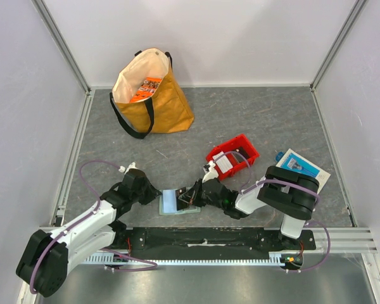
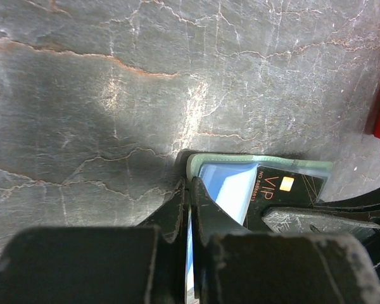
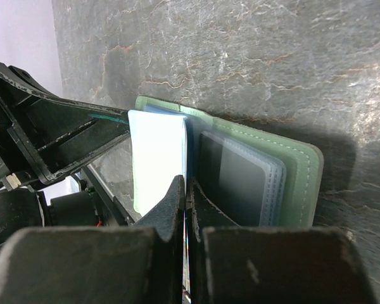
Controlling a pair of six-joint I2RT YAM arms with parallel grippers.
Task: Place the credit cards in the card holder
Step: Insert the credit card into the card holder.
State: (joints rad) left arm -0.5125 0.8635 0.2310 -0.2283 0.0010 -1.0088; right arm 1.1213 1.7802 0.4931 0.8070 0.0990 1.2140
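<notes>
The pale-green card holder (image 1: 179,204) lies open between both arms near the table's front edge. Its green rim (image 2: 259,163) and stitched clear pockets (image 3: 269,180) show in the wrist views. A black VIP card (image 2: 291,190) is held over the pockets. My left gripper (image 1: 157,196) is shut on the holder's left edge, with a thin blue strip between its tips (image 2: 190,182). My right gripper (image 1: 196,196) is shut on the black VIP card (image 3: 158,158), which stands on edge at the holder's fold. That card runs forward from the right gripper's tips (image 3: 189,180).
A red bin (image 1: 243,145) with a white-and-red item stands just behind the right gripper. A blue-and-white box (image 1: 302,166) lies at the right. A tan tote bag (image 1: 158,104) stands at the back left. The arms' base rail runs along the near edge.
</notes>
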